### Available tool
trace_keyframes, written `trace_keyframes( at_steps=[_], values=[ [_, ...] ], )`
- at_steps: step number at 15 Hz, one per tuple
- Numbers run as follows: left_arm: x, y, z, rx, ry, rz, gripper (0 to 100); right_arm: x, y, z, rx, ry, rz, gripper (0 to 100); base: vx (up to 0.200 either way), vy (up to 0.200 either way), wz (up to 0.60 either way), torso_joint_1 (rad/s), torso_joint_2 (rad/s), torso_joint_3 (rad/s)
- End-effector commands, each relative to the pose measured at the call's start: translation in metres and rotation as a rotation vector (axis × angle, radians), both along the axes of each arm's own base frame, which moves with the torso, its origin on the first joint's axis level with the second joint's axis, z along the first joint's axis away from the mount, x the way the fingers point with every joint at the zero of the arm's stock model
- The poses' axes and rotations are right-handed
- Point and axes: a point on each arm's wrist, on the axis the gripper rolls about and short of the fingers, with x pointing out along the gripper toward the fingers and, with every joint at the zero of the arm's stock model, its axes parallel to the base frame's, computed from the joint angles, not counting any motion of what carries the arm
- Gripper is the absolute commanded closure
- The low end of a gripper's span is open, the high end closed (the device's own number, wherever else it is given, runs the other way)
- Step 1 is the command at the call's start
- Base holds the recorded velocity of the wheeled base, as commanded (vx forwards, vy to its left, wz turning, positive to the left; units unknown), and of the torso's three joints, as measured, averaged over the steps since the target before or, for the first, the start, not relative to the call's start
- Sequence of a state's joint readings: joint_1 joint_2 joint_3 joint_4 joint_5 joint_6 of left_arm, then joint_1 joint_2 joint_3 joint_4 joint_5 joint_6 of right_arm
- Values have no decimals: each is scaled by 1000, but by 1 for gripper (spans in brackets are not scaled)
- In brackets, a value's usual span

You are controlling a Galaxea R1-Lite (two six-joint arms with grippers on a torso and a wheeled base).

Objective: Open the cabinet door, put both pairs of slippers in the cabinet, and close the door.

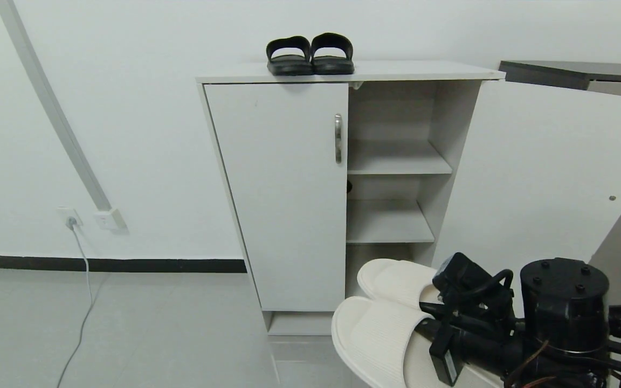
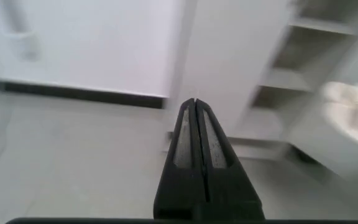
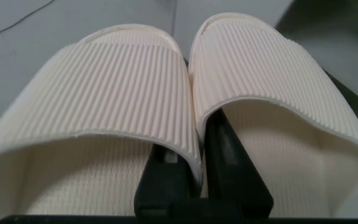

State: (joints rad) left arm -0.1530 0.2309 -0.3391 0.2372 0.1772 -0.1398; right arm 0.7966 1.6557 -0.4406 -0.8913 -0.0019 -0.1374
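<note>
I see the cabinet (image 1: 275, 194) standing on the floor (image 1: 154, 334), its right door (image 1: 531, 178) swung open. On its top (image 1: 423, 70) a pair of black slippers (image 1: 310, 54) sits side by side, left of the middle. Two shelves (image 1: 397, 161) show inside. A cable (image 1: 87, 312) trails down onto the floor at my left.

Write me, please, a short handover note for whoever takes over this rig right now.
Right gripper: shut on the white slippers, pinching the two inner strap edges together, held low in front of the cabinet's open side.
Left gripper: shut, holding nothing.
Black slippers: side by side on top of the cabinet.
Done: the right door is swung open; the left door is shut; the white pair is picked up.
Left: set the white pair inside, fetch the black pair from the top and put it in, then close the right door.
</note>
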Motion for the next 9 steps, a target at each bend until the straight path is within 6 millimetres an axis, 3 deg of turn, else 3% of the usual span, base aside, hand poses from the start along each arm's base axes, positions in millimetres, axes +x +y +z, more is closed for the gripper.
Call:
trace_keyframes(
  at_steps=[1,5,7,9],
  values=[
    [-10,1,-32,6,-35,71,100,0,1,-2,-6,6,5,100,0,0,0,0,0,0],
    [4,2,-63,35,-33,243,100,1,2,-6,-16,15,3,100,0,0,0,0,0,0],
    [1,0,-66,53,-71,342,100,1,2,-6,-17,16,3,100,0,0,0,0,0,0],
    [0,0,-69,72,-104,331,100,2,3,-8,-22,21,3,100,0,0,0,0,0,0]
  ],
)
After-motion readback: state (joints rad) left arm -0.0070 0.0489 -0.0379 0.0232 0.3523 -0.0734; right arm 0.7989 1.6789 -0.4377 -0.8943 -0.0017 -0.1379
